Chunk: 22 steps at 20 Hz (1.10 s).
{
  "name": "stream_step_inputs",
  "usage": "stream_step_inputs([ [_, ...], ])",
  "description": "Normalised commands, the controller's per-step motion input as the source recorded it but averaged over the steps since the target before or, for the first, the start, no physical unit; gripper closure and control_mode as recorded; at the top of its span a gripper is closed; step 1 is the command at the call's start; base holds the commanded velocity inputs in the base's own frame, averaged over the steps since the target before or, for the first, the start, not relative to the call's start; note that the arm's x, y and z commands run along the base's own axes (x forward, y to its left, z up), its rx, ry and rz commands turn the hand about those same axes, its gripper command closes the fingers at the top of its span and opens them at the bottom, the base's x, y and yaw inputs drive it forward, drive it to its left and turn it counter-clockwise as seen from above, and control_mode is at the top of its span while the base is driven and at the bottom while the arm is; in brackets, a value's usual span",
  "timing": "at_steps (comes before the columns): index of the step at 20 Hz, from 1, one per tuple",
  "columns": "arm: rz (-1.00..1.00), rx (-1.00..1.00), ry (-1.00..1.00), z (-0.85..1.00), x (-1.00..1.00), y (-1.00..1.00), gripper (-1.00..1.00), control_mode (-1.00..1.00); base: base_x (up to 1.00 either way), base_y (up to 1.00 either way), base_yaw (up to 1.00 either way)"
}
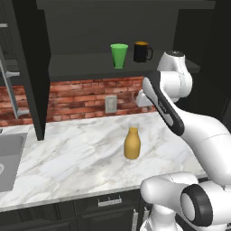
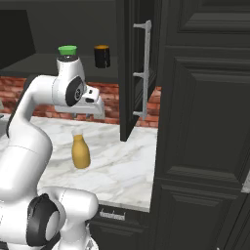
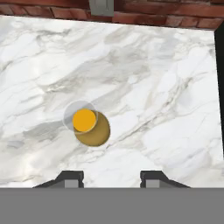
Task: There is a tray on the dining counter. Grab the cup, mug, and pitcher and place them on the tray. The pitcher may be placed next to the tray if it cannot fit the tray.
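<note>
Looking down from above: counter [image 1: 67,149] is marble, smooth and hard, so anything nudged will skate, not stick. Brick backsplash [image 1: 81,99] runs along the far edge with an outlet [image 1: 111,104] in it; sink [image 1: 9,155] at the left; dark open shelf [image 1: 90,67] above.

Pitcher [image 3: 89,124] stands upright on the counter, mid-depth, well apart from the wall and clear all round. Glass-look bottle shape, yellow-orange, wide body, narrow neck. My guess: rigid, slick, breakable, heaviest of the three if it is full. Tall over a modest base, so a side bump should tip it. Best hold is likely the neck or just under the shoulder, jaws square across it; the body looks too wide and too slippery for a confident pinch.

Cup [image 1: 119,55] on the shelf, left of the mug [image 1: 142,52], close but not touching. Green tapered tumbler, probably light plastic, stiff; the taper means a side grip can squirt it downward, so take it high near the rim, or over the rim wall. The mug is black with its handle to the right; likely ceramic, heavier, chips if dropped. Pinch the rim wall rather than the handle.

Gripper [image 3: 111,177] hangs above the counter pointing down, with nothing between the fingers. Jaws part-open, about midway. In the hand view the pitcher sits left of the jaw centreline and beyond the tips, so it needs a shift before any descent. Tray not placed yet from here.
</note>
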Motion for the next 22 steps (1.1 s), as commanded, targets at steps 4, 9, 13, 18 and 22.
stream_step_inputs([
  [4,-0.01,0.0,0.01,0.06,0.0,0.04,-1.0,-1.0,0.0,0.0,0.0],
  [9,-0.06,0.0,0.0,0.1,0.0,0.05,-1.0,-1.0,0.0,0.0,0.0],
  [13,-0.14,0.0,-0.05,0.23,-0.22,0.11,-1.0,-1.0,0.0,0.0,0.0],
  [18,-0.16,0.04,-0.09,0.34,-0.4,0.04,-1.0,-1.0,0.0,0.0,0.0],
  [22,-0.25,0.09,-0.07,0.33,-0.32,0.0,-1.0,-1.0,0.0,0.0,0.0],
])
